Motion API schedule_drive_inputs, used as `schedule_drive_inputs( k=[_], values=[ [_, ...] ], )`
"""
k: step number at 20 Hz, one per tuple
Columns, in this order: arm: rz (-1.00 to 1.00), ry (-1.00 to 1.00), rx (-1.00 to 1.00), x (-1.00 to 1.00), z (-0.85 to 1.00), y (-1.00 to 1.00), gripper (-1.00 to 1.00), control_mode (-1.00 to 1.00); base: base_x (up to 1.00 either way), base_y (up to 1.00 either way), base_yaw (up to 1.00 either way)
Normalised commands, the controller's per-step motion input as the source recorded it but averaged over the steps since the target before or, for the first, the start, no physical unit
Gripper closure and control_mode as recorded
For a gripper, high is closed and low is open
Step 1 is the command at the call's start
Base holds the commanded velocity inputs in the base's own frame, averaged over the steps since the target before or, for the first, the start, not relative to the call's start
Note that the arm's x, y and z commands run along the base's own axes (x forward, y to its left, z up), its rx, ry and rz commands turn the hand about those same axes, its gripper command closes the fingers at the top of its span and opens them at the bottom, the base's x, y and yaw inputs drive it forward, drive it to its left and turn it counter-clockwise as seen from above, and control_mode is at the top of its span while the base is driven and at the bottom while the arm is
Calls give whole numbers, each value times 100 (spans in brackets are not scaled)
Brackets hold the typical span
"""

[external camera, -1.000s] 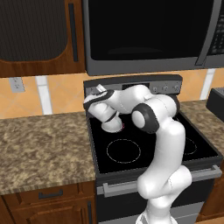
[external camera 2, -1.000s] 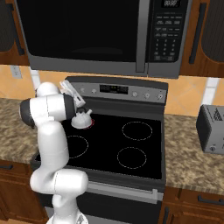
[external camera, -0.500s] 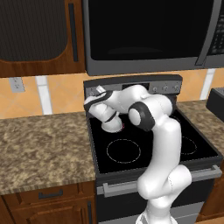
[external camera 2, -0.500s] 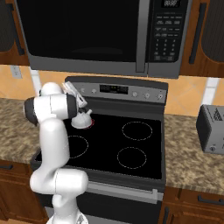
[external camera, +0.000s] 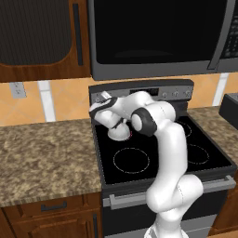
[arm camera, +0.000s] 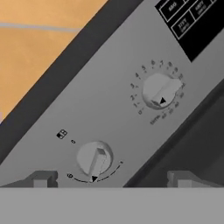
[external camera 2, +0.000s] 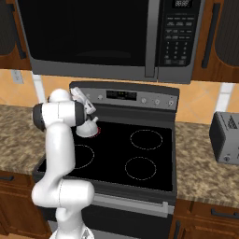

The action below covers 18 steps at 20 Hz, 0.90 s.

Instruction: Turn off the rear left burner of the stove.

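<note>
**At the back left corner of the stove: burner not yet off, knob not yet gripped**

At the back left corner of the stove [external camera 2: 154, 161] lies the rear left burner [external camera 2: 96, 133]. In the right base view I see a small red glow at its rim, just beside the white kettle on the burner, so I judge that it is on. In the left base view the same zone [external camera: 129, 135] is mostly hidden under the kettle.

Above it, along the back edge of the stove, stands the grey steel panel [arm camera: 109, 109] with its knobs. In the hand view, the nearest knob [arm camera: 94, 159] is low in the picture, between the two fingertips [arm camera: 41, 179] of the gripper [arm camera: 111, 179]. Its pointer is turned toward a curved scale line below it. A second knob [arm camera: 161, 89], with numbers around it, sits further along the panel, and the dark display [arm camera: 192, 24] is beyond that.

The fingers are spread apart, one on each side of the lower knob, and they hold nothing. I cannot tell if they already touch the knob.

So my judgement: the approach is almost finished, and the main work is left. I must close on the knob, and I should confirm it is the right one, then rotate it until the red glow disappears.
</note>
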Motion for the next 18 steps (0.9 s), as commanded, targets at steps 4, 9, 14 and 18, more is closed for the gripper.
schedule_drive_inputs(
  k=[4, 9, 14, 18],
  values=[
    [0, 0, 0, 39, -4, 16, -100, -100, 0, 0, 0],
    [0, 0, 0, 37, -8, 18, -100, -100, 0, 0, 0],
    [0, 0, 0, 21, -6, 7, -100, -100, 0, 0, 0],
    [1, 0, 2, 0, -7, -9, -100, -100, 0, 0, 0]
  ],
)
